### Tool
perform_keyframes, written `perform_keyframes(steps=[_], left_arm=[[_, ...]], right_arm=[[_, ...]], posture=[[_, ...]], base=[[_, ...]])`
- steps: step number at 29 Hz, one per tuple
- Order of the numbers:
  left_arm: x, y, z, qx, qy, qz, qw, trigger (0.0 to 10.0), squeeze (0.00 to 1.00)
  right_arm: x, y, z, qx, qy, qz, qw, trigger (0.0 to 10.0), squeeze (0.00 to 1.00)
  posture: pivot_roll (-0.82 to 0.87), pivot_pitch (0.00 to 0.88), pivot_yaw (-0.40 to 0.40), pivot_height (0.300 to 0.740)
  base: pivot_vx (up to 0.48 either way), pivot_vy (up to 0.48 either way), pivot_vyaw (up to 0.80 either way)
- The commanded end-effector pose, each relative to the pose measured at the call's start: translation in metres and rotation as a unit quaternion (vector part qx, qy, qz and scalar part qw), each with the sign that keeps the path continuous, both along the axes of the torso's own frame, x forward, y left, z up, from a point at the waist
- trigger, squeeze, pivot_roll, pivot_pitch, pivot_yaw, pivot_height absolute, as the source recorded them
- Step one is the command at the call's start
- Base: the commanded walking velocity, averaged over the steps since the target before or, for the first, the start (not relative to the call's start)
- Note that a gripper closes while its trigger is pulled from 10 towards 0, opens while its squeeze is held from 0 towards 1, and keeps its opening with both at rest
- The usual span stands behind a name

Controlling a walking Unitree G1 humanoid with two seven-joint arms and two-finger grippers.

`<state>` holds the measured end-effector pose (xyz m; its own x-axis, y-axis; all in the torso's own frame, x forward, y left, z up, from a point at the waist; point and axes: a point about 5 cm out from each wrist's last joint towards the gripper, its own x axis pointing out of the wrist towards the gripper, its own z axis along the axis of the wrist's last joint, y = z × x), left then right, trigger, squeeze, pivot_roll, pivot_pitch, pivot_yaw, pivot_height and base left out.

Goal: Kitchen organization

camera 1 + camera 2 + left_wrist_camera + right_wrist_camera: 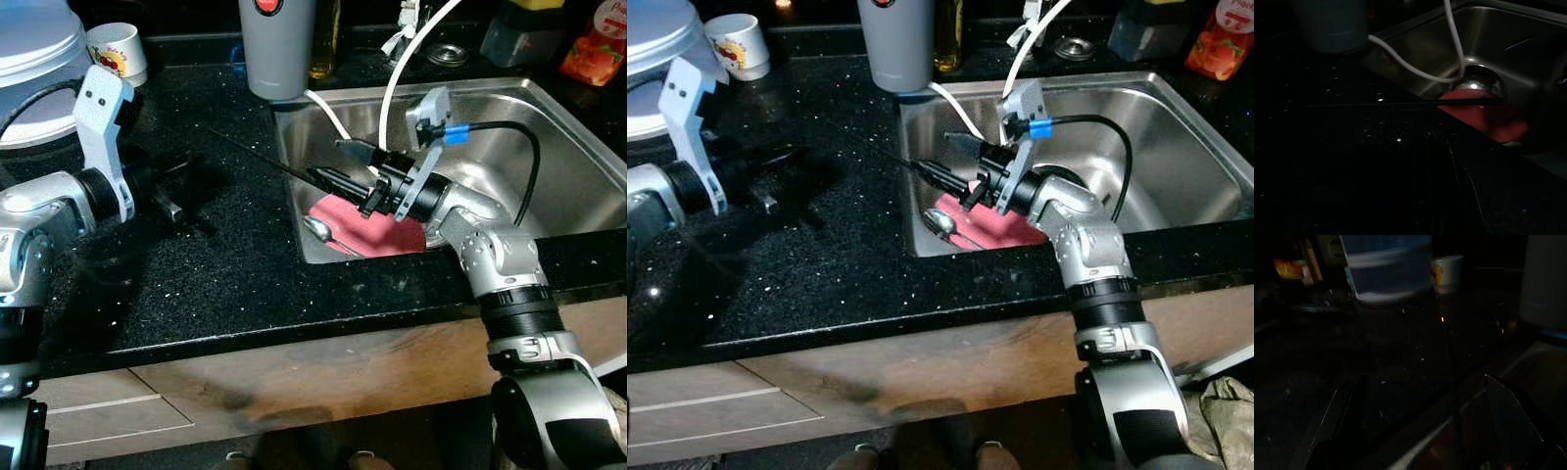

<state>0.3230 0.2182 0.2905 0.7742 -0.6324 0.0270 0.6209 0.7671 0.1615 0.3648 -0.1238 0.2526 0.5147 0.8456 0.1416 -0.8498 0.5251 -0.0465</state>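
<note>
We find the right gripper (338,166) over the left part of the sink (568,137), its two black fingers pointing left toward the counter. A thin dark rod (257,155), most likely a chopstick, runs from those fingers out over the sink's left rim and across the black countertop (225,284). We judge the jaws to be open, not closed on its near end. The rod lies nearly level, its near end out over the basin.

Below the gripper, a red plate (377,230) lies on the sink floor with a metal spoon (323,233) at its left edge; both await sorting. A white hose (328,110) drops into the basin behind.

The left gripper (171,191) hovers low over the countertop, left of the sink; we cannot tell how its jaws stand. At the far edge stand a grey tumbler (277,49) and a small printed cup (118,51).
</note>
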Motion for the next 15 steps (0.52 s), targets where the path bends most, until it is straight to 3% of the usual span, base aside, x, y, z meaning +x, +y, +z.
perform_keyframes(steps=[1, 15], left_arm=[[-0.003, -0.007, -0.004, 0.005, 0.009, -0.018, 1.0, 10.0, 0.0], [-0.009, -0.015, -0.003, 0.008, 0.016, -0.039, 0.999, 10.0, 0.0]], right_arm=[[0.005, 0.004, -0.013, -0.037, -0.001, -0.017, 0.999, 10.0, 0.0], [0.026, 0.005, -0.002, -0.081, -0.04, -0.07, 0.993, 10.0, 0.0]], posture=[[0.03, 0.167, -0.027, 0.74], [0.04, 0.191, -0.034, 0.74]], base=[[0.0, 0.0, 0.0], [0.0, 0.0, 0.0]])
